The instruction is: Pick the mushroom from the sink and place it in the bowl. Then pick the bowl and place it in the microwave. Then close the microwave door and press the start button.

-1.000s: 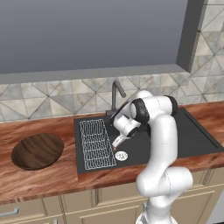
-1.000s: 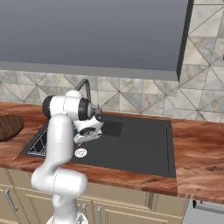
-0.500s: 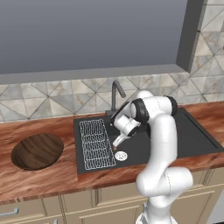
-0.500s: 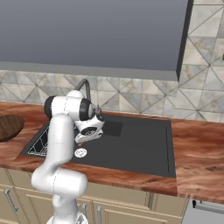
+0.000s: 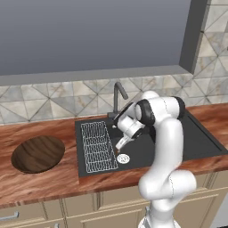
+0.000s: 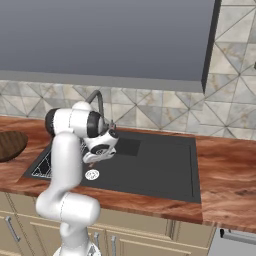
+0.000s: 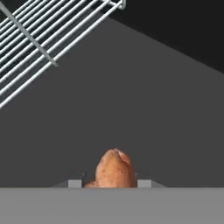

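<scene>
The mushroom (image 7: pixel 114 168), a small reddish-brown lump, rests on the black floor of the sink (image 5: pixel 200 142) right between my fingertips in the hand view. My gripper (image 7: pixel 110 183) reaches down into the basin beside the wire rack (image 5: pixel 98 147), and its jaws press against the mushroom's two sides. In the base views the gripper (image 5: pixel 119 144) (image 6: pixel 91 159) hangs low over the sink's left part. The dark wooden bowl (image 5: pixel 38 153) (image 6: pixel 9 145) lies on the counter left of the sink. The microwave and its door are out of view.
A dark angular tap (image 5: pixel 118 91) (image 6: pixel 97 100) rises behind the basin, close to my wrist. A round white drain strainer (image 5: pixel 123 158) (image 6: pixel 92 174) sits just in front of the gripper. Wooden counter runs on both sides of the sink.
The jaws have drawn in around the mushroom. The arm has hardly moved, and the bowl lies where it was.
</scene>
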Tool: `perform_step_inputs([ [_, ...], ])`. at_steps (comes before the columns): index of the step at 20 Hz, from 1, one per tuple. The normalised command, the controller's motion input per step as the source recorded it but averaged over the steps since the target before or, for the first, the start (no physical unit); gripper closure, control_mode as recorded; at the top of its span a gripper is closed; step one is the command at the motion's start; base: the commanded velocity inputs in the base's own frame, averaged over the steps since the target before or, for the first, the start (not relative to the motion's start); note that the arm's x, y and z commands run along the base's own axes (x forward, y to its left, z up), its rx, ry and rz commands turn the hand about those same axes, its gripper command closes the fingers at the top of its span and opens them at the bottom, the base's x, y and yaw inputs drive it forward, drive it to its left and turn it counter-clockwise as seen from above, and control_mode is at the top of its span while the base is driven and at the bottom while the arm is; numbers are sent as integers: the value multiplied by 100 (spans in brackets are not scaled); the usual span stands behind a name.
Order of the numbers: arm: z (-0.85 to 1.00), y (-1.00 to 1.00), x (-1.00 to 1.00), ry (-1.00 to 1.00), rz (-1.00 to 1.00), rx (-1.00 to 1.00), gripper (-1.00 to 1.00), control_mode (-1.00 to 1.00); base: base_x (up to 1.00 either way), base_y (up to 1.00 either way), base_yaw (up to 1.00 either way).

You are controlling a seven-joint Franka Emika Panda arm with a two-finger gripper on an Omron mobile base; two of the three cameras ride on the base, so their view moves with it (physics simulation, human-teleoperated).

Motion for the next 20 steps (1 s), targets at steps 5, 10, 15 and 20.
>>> perform_step_inputs([
  [5,62,-12,-64,9,-13,0,100,-100,0,0,0],
  [10,95,-17,-64,17,-18,0,100,-100,0,0,0],
  [15,100,-8,-63,17,-19,0,100,-100,0,0,0],
  [20,99,0,-86,1,-13,0,100,-100,0,0,0],
])
